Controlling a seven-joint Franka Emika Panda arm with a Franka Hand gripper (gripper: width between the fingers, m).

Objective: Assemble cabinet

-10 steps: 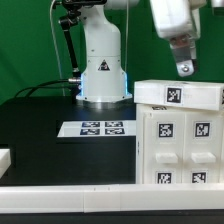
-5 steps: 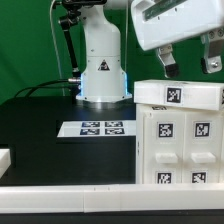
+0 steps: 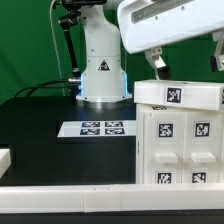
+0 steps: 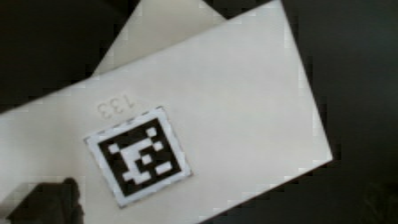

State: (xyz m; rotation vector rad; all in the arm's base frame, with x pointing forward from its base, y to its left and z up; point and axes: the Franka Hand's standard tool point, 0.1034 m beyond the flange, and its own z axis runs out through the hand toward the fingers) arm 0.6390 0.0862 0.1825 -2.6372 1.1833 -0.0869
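My two-finger gripper hangs above the boxy white plastic cabinet, fingers spread wide, holding nothing. Two dark fingers show in the exterior view — one over the cabinet's left top edge, the other near the frame's right border.

Cabinet sits on the black table at the exterior view's right, close to the front rail. Tags I can count on it there: one on the top block, four on the front panel (the lower two are just above the rail).

Wrist view: one white panel face with one square tag, tilted in frame; a dark fingertip blurs the corner.

One flat white marker board with four tags lies mid-table, reaching up to the cabinet's left edge in view. One small white block sits at the exterior view's left edge.
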